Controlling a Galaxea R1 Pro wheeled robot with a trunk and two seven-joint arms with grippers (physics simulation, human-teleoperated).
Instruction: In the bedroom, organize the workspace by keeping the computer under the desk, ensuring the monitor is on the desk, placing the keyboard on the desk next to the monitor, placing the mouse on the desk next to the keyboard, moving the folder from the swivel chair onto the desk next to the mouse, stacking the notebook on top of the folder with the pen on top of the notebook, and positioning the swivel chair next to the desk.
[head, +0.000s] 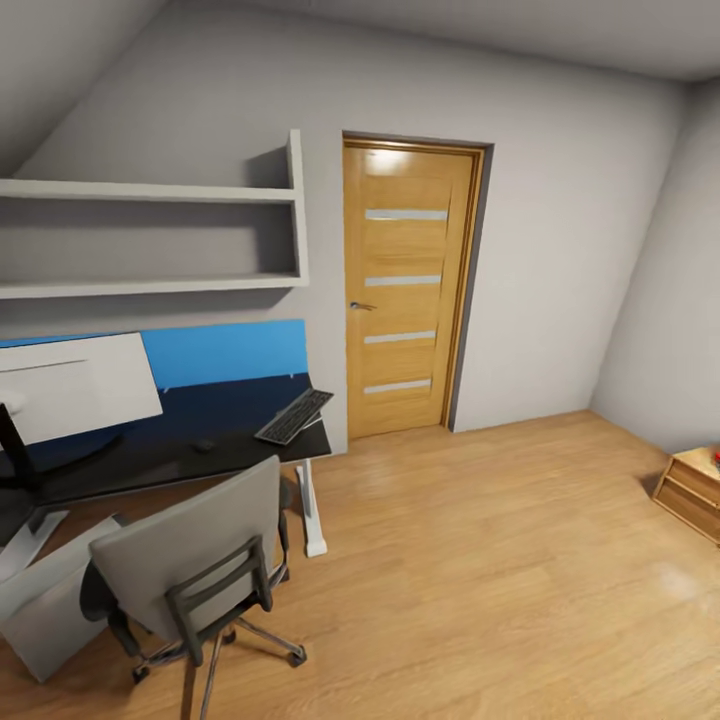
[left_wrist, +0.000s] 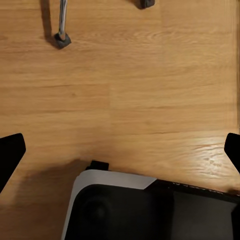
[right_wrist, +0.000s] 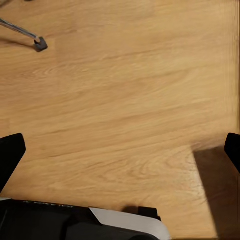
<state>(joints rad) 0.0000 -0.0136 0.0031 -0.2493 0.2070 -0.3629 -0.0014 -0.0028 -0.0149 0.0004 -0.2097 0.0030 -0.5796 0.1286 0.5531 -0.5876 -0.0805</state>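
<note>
Head view, left to right: computer (head: 40, 600), pale grey box on the wooden floor (head: 480, 560) under the table's left end, partly cut by the frame edge. Monitor (head: 75, 385), flat white back panel, stands on the table (head: 150, 450), a dark glossy slab with a white leg and a blue rear panel. Small dark item, likely the mouse (head: 203, 445), lies on the table between monitor and keyboard; too small to confirm. Swivel chair (head: 195, 565), grey curved backrest, dark armrest, metal castor base, stands just in front of the table; its seat is hidden by the backrest. Keyboard (head: 294, 415), black, flat, lies tilted at the table's right corner. Two wall shelves (head: 150, 285), grey. Door (head: 408, 285), oak with four frosted strips. Wooden cabinet (head: 692, 492), cut off at right, a red item on top.

Left wrist view: left tool (left_wrist: 120, 150), dark fingers spread wide over floorboards.

Right wrist view: right tool (right_wrist: 120, 150), fingers spread likewise.
</note>
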